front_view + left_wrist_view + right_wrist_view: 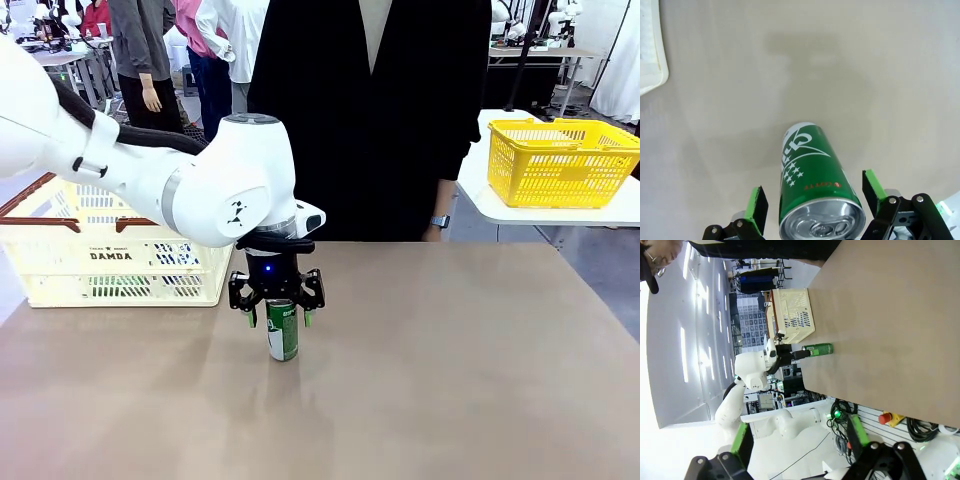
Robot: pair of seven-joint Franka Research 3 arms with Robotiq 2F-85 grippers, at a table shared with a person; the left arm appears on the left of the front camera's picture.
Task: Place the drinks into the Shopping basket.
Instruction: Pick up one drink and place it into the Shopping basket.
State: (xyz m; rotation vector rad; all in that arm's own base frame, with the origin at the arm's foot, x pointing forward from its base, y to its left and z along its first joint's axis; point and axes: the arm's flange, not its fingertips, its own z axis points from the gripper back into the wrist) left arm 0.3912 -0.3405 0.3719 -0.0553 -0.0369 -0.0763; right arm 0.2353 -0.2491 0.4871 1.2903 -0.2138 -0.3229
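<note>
My left gripper hangs spread over a green can standing upright on the table, pads either side of its top, apparently not touching. Right gripper also spread, holding nothing. Basket sits at table's left, well apart from the can; its contents are hidden behind my arm.

"DAMDA" stands printed on the side of the cream Shopping basket.
</note>
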